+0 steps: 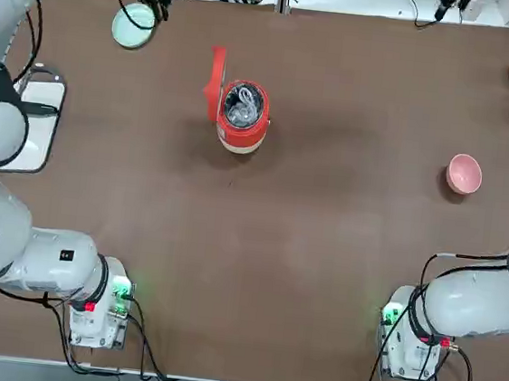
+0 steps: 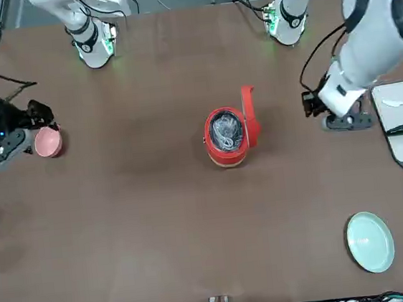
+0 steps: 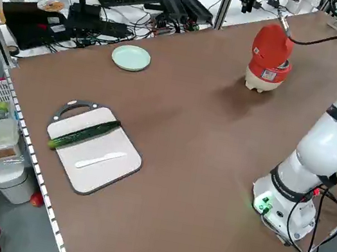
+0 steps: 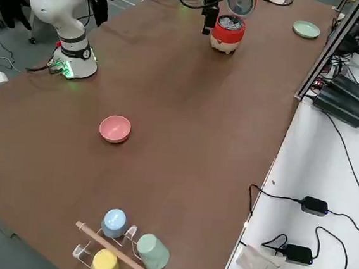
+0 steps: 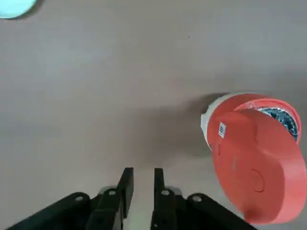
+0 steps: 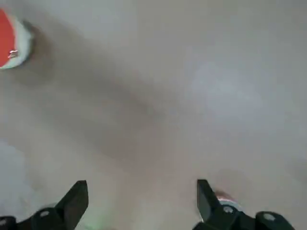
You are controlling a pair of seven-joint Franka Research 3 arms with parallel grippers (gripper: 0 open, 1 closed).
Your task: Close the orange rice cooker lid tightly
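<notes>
The left gripper (image 5: 140, 184) hangs above the bare worktop (image 1: 321, 252) with its jaws nearly closed, a thin gap between them and nothing in it. The right gripper (image 6: 142, 201) hovers at the right side with its jaws released and spread wide, just beside the pink bowl (image 1: 464, 172). The orange rice cooker (image 1: 242, 121) stands in the far middle of the worktop, nearer the left gripper than the right. Its lid (image 1: 215, 83) is raised upright on the cooker's left side, leaving the shiny inner pot (image 2: 226, 132) exposed. A pale green plate (image 1: 132, 26) lies at the far left.
</notes>
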